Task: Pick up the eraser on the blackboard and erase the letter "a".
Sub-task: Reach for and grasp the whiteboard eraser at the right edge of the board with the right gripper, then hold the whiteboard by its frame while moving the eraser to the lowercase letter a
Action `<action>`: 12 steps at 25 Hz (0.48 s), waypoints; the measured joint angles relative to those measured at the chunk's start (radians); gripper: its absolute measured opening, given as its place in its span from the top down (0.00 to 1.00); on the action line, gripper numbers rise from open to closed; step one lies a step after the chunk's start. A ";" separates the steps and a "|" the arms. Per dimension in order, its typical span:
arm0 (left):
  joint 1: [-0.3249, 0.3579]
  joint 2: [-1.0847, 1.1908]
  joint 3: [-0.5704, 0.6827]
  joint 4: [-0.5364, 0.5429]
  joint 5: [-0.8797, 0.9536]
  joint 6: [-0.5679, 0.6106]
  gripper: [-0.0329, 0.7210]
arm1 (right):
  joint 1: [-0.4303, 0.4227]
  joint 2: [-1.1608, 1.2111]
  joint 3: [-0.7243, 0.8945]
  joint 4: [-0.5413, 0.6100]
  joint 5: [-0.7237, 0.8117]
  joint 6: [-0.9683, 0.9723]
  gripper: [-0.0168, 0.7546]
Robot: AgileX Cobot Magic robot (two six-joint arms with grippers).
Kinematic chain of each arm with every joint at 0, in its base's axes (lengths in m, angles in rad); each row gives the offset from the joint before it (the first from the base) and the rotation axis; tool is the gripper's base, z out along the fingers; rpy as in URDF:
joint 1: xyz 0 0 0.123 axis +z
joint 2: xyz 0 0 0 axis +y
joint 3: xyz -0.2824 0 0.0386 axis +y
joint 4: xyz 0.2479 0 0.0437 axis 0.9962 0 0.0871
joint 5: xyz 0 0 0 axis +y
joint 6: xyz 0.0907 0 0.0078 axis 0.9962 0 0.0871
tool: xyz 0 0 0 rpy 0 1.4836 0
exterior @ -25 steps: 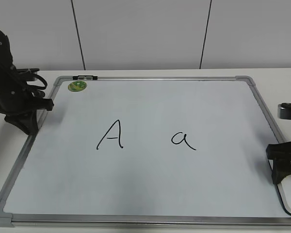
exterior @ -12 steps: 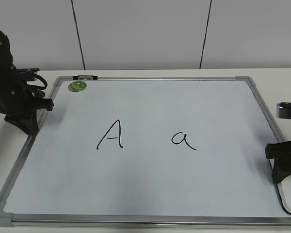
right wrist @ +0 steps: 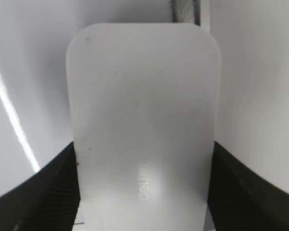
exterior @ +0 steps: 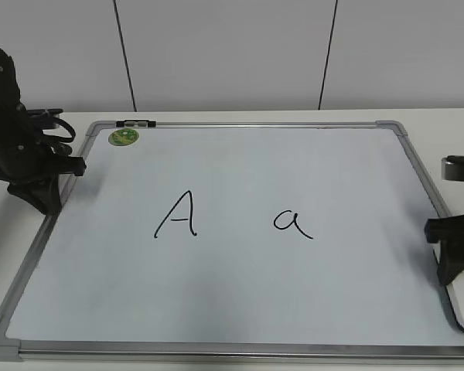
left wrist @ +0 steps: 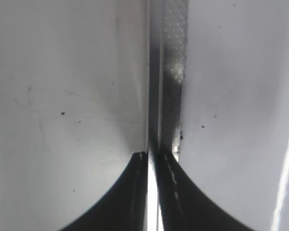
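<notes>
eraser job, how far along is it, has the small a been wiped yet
Nothing is erased yet: the letter "a" stands whole on the blackboard. In hand: the right gripper straddles the eraser, its fingers closed on both long sides. Left: lift further, carry it over and wipe. The left gripper sits shut at the frame.

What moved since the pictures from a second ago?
Only the right claw moved: it rose a little and closed on the eraser, fingers on both sides of it. The left claw, the blackboard, the "A" and the letter "a" stayed put.
</notes>
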 joint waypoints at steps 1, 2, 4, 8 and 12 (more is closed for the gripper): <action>0.000 0.000 0.000 0.000 0.000 0.000 0.88 | 0.000 -0.001 -0.028 -0.004 0.038 0.000 0.30; 0.000 0.000 0.000 0.000 0.000 0.000 0.88 | 0.000 -0.001 -0.051 -0.006 0.064 0.000 0.30; 0.000 0.000 0.000 0.000 0.000 0.000 0.88 | 0.012 0.000 -0.116 -0.009 0.123 -0.007 0.30; 0.000 0.000 0.000 0.000 0.000 0.000 0.88 | 0.083 0.048 -0.236 -0.011 0.212 -0.027 0.30; 0.000 0.000 0.000 0.000 0.000 0.000 0.88 | 0.161 0.135 -0.356 -0.011 0.279 -0.033 0.30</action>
